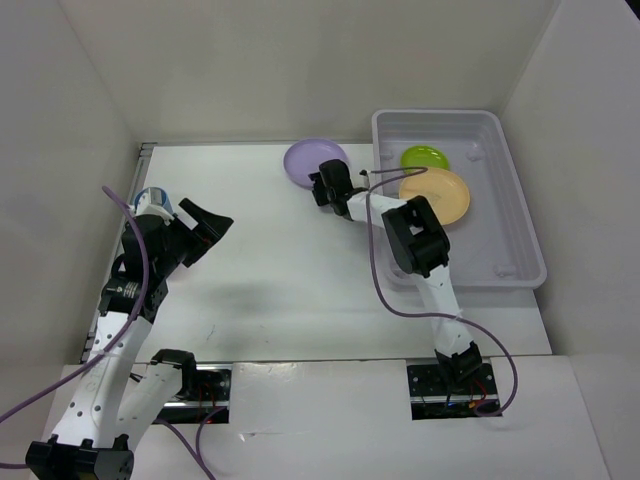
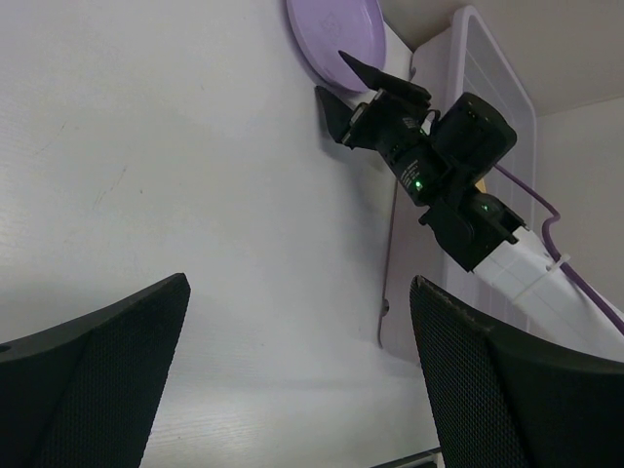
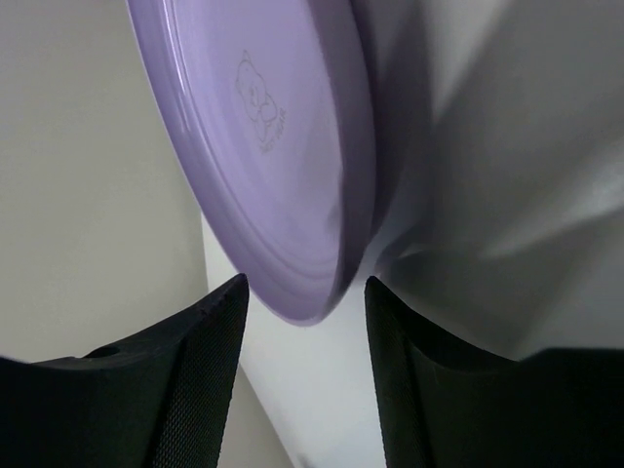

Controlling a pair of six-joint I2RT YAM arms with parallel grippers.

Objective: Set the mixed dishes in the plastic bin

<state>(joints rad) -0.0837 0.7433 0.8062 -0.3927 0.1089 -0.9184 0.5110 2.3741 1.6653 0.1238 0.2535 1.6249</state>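
Observation:
The lavender plate (image 1: 313, 158) lies on the table just left of the plastic bin (image 1: 437, 115). It also shows in the left wrist view (image 2: 336, 34). My right gripper (image 1: 322, 181) is open at the plate's near rim. In the right wrist view the rim (image 3: 292, 195) sits just ahead of the gap between the fingertips of that gripper (image 3: 307, 327), with no touch visible. The lime green plate (image 1: 425, 157) and pale orange plate (image 1: 437, 195) lie in the bin. My left gripper (image 1: 207, 226) is open and empty above the table's left side. A blue cup (image 1: 152, 198) shows partly behind it. The black plate and salmon-red cup are out of view.
White walls close the table on the left, back and right. The bin's left wall (image 2: 419, 117) stands close beside the right arm (image 1: 415, 240). A purple cable (image 1: 380, 270) loops off the right arm over the table.

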